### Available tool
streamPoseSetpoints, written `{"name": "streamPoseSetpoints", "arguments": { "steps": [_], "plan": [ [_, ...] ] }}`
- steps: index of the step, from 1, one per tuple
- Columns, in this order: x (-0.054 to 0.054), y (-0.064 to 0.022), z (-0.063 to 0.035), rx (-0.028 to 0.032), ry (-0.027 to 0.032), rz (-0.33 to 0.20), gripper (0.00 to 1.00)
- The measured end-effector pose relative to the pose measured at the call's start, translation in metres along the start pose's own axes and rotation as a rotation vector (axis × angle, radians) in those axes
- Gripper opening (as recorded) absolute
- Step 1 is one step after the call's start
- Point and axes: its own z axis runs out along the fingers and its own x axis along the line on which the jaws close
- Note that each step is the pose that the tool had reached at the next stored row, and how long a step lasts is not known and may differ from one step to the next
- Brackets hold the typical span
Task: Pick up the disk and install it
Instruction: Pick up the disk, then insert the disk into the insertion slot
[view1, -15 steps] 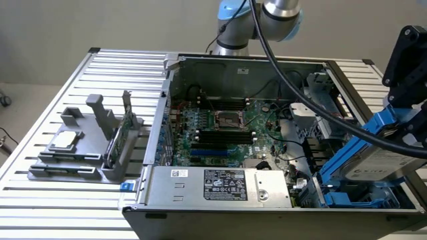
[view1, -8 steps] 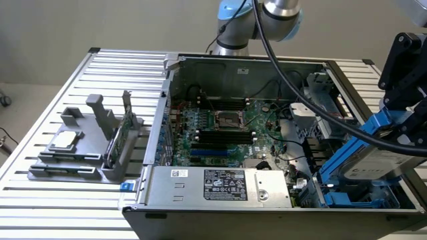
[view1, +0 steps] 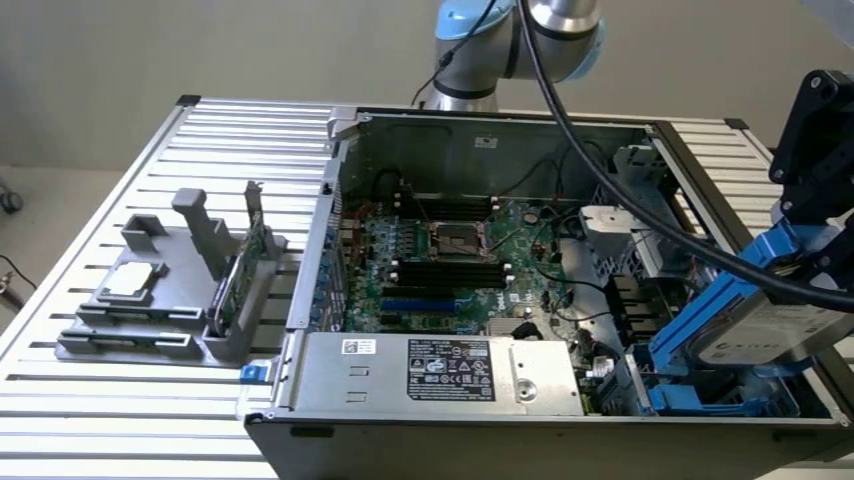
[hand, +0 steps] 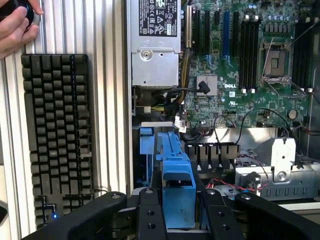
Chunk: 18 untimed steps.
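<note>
The claw (hand: 182, 214) is clamped on the disk (view1: 777, 330), its black fingers (hand: 150, 217) pressing the bright blue plastic rails. The exterior view shows the disk's silver-grey metal face and white label. It hangs tilted over the drive-bay end of the open computer case (view1: 534, 445), toward the worktop's (view1: 80, 400) edge on the exterior view's right. The wrist view adds a black keyboard (hand: 55, 135) lying flat on the ribbed aluminium slats beside the case, and a person's hand (hand: 15, 25) just past one keyboard corner.
</note>
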Motion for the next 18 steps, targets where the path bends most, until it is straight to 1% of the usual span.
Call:
{"name": "streamPoseSetpoints", "arguments": {
  "steps": [2, 10, 18],
  "plan": [
    [-0.0001, -0.0001, -0.0001, 0.0000, 0.0007, -0.001, 0.33],
    [-0.0003, -0.0001, 0.0000, -0.0001, 0.0005, -0.004, 0.33],
    [-0.0002, 0.0023, 0.0009, 0.0000, 0.0012, -0.004, 0.33]
  ]
}}
